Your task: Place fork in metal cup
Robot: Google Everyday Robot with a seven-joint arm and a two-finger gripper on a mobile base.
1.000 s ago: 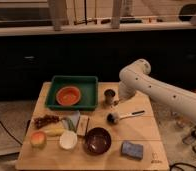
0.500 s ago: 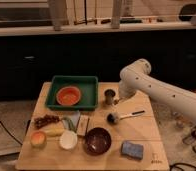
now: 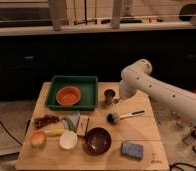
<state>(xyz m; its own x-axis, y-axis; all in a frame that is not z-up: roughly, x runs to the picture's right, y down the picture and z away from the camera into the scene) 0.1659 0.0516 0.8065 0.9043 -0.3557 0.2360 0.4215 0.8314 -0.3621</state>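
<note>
The metal cup (image 3: pixel 109 96) stands upright on the wooden table, just right of the green tray. My gripper (image 3: pixel 118 99) is well above the table near the cup's right side, at the end of the white arm that reaches in from the right. A slim silvery strip (image 3: pixel 84 126) lies left of the dark maroon bowl (image 3: pixel 97 140). It may be the fork, but I cannot tell for sure. I see nothing sticking out of the cup.
A green tray (image 3: pixel 89 85) holds an orange bowl (image 3: pixel 68 95). A dark round-headed brush (image 3: pixel 122 116) lies right of centre. A white bowl (image 3: pixel 68 139), fruit (image 3: pixel 38 138), grapes (image 3: pixel 45 120) and a blue sponge (image 3: pixel 131 149) are along the front. A dark counter stands behind the table.
</note>
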